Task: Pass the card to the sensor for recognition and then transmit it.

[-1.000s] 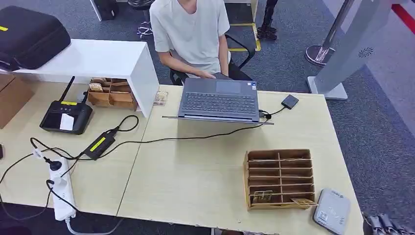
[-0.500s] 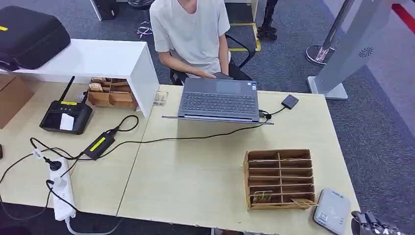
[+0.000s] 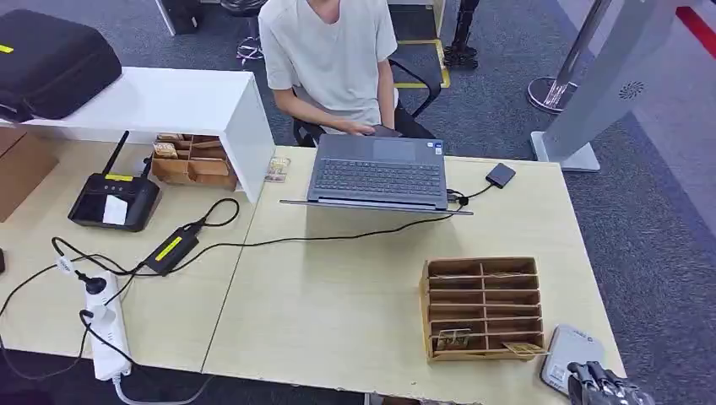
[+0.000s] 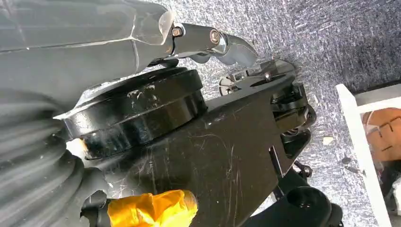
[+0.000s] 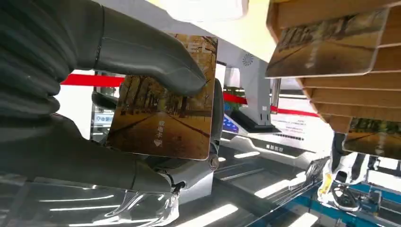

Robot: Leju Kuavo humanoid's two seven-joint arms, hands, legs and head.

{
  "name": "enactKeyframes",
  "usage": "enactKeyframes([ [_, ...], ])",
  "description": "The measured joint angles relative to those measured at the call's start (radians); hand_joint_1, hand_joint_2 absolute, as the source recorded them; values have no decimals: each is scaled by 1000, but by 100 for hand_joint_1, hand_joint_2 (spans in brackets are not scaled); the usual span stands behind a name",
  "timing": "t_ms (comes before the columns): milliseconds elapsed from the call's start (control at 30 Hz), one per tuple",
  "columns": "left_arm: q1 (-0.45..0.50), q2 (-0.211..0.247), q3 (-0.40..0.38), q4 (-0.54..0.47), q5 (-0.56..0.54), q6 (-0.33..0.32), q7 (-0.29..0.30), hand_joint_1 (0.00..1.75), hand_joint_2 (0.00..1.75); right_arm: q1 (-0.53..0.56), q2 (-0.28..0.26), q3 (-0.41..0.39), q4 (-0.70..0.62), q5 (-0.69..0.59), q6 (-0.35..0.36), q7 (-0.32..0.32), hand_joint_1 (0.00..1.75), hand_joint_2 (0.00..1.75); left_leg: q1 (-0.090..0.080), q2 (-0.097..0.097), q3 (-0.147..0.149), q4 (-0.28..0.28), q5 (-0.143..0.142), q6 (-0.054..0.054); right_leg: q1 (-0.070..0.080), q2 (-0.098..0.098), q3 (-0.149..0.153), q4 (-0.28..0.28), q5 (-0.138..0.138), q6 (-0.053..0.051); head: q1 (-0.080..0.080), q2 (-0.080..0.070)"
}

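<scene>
Right hand point(image 3: 604, 384) moved inward, overlapping sensor point(image 3: 567, 358) edge | pinching card point(image 5: 163, 111)

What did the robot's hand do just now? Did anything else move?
The right hand slid in along the table's near edge toward the grey sensor, holding the card in its fingers. The wooden rack, the laptop and the cables stayed put.

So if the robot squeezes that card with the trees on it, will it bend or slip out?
Probably not much bending: the card looks flat and straight-edged where the right hand pinches it, so it is likely stiff plastic. It seems thin and light. Its face looks smooth and glossy, so it might slide if the thumb loosened.
</scene>
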State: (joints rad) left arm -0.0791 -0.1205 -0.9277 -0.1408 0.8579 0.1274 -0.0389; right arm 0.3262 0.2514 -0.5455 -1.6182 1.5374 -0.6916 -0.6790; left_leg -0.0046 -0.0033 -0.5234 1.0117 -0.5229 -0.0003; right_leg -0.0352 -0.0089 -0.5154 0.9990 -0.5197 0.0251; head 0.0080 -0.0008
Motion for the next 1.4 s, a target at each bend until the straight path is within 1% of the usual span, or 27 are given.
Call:
enactKeyframes([
  [200,-1,0,-2,0,-1,-1,5,0,175,0,3,59,29,27,0,61,175,175,0,0,0,0,0,0,0,0,0,0,0,0,0,0],
  [367,-3,2,-15,0,-3,-3,7,0,175,1,2,105,48,28,0,130,175,175,0,0,0,0,0,0,0,0,0,0,0,0,0,0],
  [500,-4,2,-19,0,-3,-3,8,0,175,8,-15,148,63,33,0,205,175,175,0,0,0,0,0,0,0,0,0,0,0,0,0,0],
  [567,-6,3,-25,0,-3,-4,9,0,175,10,-33,171,72,34,0,260,175,175,0,0,0,0,0,0,0,0,0,0,0,0,0,0],
  [633,-6,3,-26,0,-3,-5,10,0,175,12,-63,201,84,34,0,340,175,175,0,0,0,0,0,0,0,0,0,0,0,0,0,0],
  [733,-8,3,-31,0,-3,-5,11,0,175,13,-116,252,114,34,0,488,175,175,0,0,0,0,0,0,0,0,0,0,0,0,0,0],
  [767,-9,3,-33,0,-3,-5,11,0,175,13,-135,270,126,34,0,527,175,175,0,0,0,1,0,0,0,0,0,0,0,0,0,0],
  [800,-9,3,-33,0,-2,-5,11,0,175,12,-154,286,139,34,0,552,175,175,0,0,0,1,0,0,0,0,0,0,0,0,0,0],
  [867,-10,3,-33,0,0,-5,12,0,175,11,-180,294,164,34,-1,571,175,175,0,0,0,1,0,0,0,0,0,0,0,0,0,0],
  [1000,-11,4,-35,0,3,-4,18,0,175,-5,-209,288,212,34,-11,562,175,175,0,0,1,1,0,0,1,0,0,0,0,0,0,0],
  [1067,-11,4,-42,0,6,-3,18,0,175,-17,-217,265,235,34,-15,536,175,175,1,0,2,1,0,0,1,0,0,-1,0,0,0,0],
  [1133,-11,4,-43,0,10,-3,19,0,175,-31,-220,217,260,33,-17,505,175,175,1,0,2,1,0,0,1,0,0,-1,0,0,0,0],
  [1267,-11,4,-48,0,14,-2,19,0,175,-48,-220,145,300,33,-18,480,175,175,1,0,2,2,0,0,1,0,1,-1,1,1,0,0],
  [1333,-11,5,-48,0,15,-2,19,0,175,-55,-224,123,319,33,-18,488,175,175,1,0,2,2,0,0,1,0,2,-1,2,3,0,0],
  [1400,-11,5,-48,0,18,-2,20,0,175,-60,-233,118,343,33,-18,515,175,175,1,0,2,3,0,0,1,0,2,-1,2,3,0,0],
])
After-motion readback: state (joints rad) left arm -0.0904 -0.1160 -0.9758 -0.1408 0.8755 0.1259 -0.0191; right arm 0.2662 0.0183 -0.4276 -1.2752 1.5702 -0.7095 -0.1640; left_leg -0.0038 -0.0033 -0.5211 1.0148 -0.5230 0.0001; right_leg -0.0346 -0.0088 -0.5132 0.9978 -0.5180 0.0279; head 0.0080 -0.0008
